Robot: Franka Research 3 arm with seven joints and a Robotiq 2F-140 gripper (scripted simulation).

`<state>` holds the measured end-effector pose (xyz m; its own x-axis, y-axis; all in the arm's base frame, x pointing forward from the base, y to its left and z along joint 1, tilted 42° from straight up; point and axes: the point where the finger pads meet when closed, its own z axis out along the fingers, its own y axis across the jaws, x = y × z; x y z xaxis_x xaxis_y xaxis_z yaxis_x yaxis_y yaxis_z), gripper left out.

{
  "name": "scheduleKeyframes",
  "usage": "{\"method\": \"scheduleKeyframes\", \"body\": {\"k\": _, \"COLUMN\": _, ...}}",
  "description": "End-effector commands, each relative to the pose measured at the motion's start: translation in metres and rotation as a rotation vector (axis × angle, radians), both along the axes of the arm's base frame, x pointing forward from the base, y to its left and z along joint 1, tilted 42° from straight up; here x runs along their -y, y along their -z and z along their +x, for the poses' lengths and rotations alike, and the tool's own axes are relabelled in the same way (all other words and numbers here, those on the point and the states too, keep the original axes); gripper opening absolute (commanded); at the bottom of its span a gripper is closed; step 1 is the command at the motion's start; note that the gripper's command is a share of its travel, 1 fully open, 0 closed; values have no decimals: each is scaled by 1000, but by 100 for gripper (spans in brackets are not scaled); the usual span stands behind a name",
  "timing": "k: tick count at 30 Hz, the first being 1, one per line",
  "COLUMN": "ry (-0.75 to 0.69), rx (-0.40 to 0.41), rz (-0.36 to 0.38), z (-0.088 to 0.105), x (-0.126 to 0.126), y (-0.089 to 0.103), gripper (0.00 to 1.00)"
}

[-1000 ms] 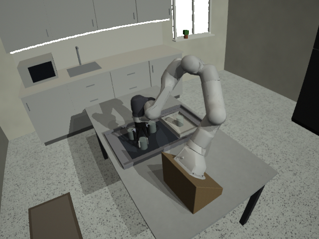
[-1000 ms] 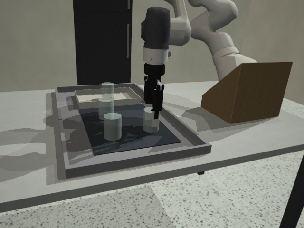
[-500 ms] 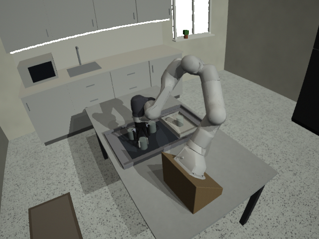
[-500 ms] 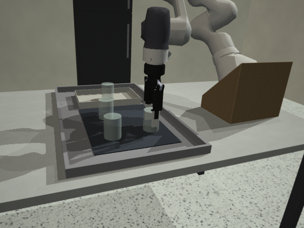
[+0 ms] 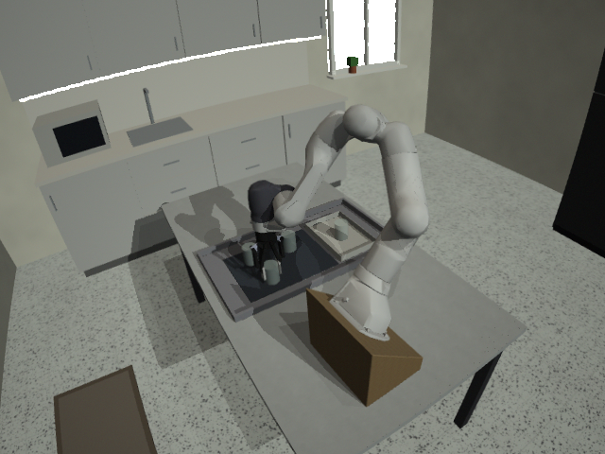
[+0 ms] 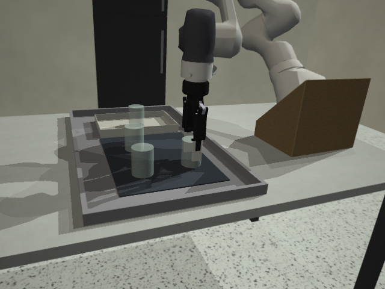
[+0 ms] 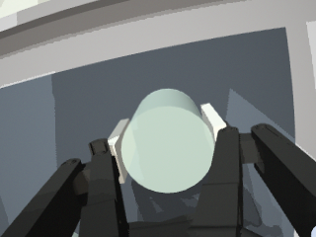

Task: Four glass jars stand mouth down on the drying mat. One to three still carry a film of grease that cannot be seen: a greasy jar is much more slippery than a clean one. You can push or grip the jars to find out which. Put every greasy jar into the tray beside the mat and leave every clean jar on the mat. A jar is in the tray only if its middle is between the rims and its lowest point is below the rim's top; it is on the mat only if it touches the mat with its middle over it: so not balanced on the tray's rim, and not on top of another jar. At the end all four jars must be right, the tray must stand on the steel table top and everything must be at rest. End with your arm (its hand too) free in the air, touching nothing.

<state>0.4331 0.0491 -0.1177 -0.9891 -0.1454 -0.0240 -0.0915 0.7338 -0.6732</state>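
Here's the worktop (image 5: 440, 312) (image 6: 310, 177) spreading below the pincer; the dark mat (image 5: 318, 258) (image 6: 168, 146) (image 7: 188, 74) lies directly under it, the cream tray (image 5: 341, 255) (image 6: 161, 127) well apart. And the pincer (image 5: 271, 270) (image 6: 191, 146) (image 7: 167, 126), part-closed, has one upright jar (image 5: 271, 274) (image 6: 188, 152) (image 7: 168, 148) between its pads! Two mat jars (image 5: 249, 253) (image 5: 289, 241) (image 6: 142, 160) (image 6: 134, 136) stand near it; the tray jar (image 5: 340, 229) (image 6: 136, 115), farther off.

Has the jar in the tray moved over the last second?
No; in both outside views the jar keeps its place against the tray's rim.
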Motion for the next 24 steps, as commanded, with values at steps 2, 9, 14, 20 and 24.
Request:
{"method": "scheduleKeyframes", "body": {"k": 2, "ry": -1, "rx": 4, "rz": 2, "z": 1, "x": -1, "y": 0, "gripper": 33}}
{"method": "scheduleKeyframes", "body": {"k": 9, "ry": -1, "rx": 4, "rz": 2, "z": 1, "x": -1, "y": 0, "gripper": 0}}
{"method": "scheduleKeyframes", "body": {"k": 14, "ry": -1, "rx": 4, "rz": 2, "z": 1, "x": -1, "y": 0, "gripper": 0}}
{"method": "scheduleKeyframes", "body": {"k": 20, "ry": -1, "rx": 4, "rz": 2, "z": 1, "x": -1, "y": 0, "gripper": 0}}
{"method": "scheduleKeyframes", "body": {"k": 24, "ry": -1, "rx": 4, "rz": 2, "z": 1, "x": -4, "y": -4, "gripper": 0}}
